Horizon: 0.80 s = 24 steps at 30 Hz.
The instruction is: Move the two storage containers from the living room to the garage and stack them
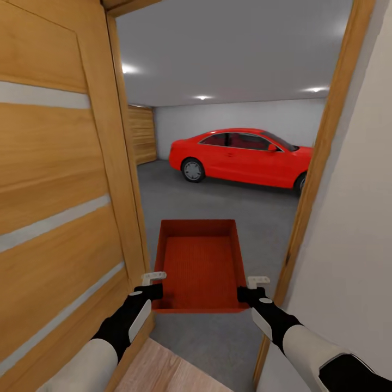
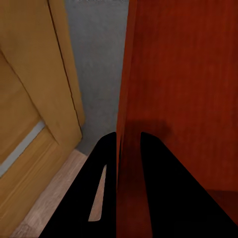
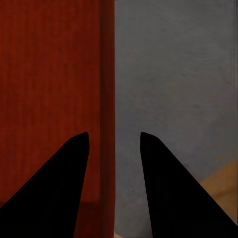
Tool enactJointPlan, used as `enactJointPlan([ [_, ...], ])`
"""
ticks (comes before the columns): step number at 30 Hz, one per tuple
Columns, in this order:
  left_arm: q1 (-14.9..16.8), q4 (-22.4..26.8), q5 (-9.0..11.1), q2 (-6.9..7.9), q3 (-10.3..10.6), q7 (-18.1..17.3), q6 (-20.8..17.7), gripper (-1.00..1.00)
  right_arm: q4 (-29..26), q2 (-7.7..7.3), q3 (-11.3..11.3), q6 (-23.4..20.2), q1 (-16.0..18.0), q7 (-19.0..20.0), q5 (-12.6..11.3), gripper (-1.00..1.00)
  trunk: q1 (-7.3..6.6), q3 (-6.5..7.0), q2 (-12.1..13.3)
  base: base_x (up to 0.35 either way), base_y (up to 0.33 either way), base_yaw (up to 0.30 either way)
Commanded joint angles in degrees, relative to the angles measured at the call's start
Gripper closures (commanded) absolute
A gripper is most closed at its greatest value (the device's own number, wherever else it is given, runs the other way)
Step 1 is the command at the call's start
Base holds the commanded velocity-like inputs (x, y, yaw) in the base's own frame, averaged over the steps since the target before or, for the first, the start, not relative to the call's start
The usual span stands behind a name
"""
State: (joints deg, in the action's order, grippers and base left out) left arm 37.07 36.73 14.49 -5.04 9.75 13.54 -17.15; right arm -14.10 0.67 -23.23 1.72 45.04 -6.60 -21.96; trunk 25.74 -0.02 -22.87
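One storage container (image 1: 198, 267), an open red-orange bin, hangs level in a doorway above the garage's dark grey floor (image 1: 218, 201). My left gripper (image 1: 154, 284) is shut on its left wall near the close corner; in the left wrist view its fingers (image 2: 163, 178) pinch that wall (image 2: 183, 74). My right gripper (image 1: 255, 287) straddles the right wall, and in the right wrist view its fingertips (image 3: 114, 134) stand apart with gaps on both sides of the wall (image 3: 108, 74). The bin is empty.
An open wooden door (image 1: 54, 190) stands close on the left and the door frame (image 1: 321, 163) and a white wall (image 1: 354, 245) close on the right. A red car (image 1: 245, 155) is parked at the garage's back. Light wood planks (image 1: 163, 370) lie underfoot.
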Motion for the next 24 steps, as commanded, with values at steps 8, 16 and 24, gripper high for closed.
enactJointPlan([
  [8,0.02,0.27,-0.68,0.12,0.17,0.88,-0.34,1.00,0.74,-0.15,0.20,0.21,0.05,-0.87,-0.64,1.00,0.04,-0.02,-0.05,0.185,0.156,-0.261],
  [16,0.02,0.27,-0.67,0.12,0.18,0.88,-0.34,1.00,0.74,-0.15,0.20,0.21,0.05,-0.87,-0.56,1.00,0.04,-0.02,-0.05,0.187,0.164,-0.053],
  [24,0.02,0.27,-0.61,0.12,0.18,0.83,-0.34,1.00,0.74,-0.22,0.20,0.17,0.05,-0.87,-0.54,1.00,0.04,-0.02,-0.05,0.203,0.212,-0.003],
])
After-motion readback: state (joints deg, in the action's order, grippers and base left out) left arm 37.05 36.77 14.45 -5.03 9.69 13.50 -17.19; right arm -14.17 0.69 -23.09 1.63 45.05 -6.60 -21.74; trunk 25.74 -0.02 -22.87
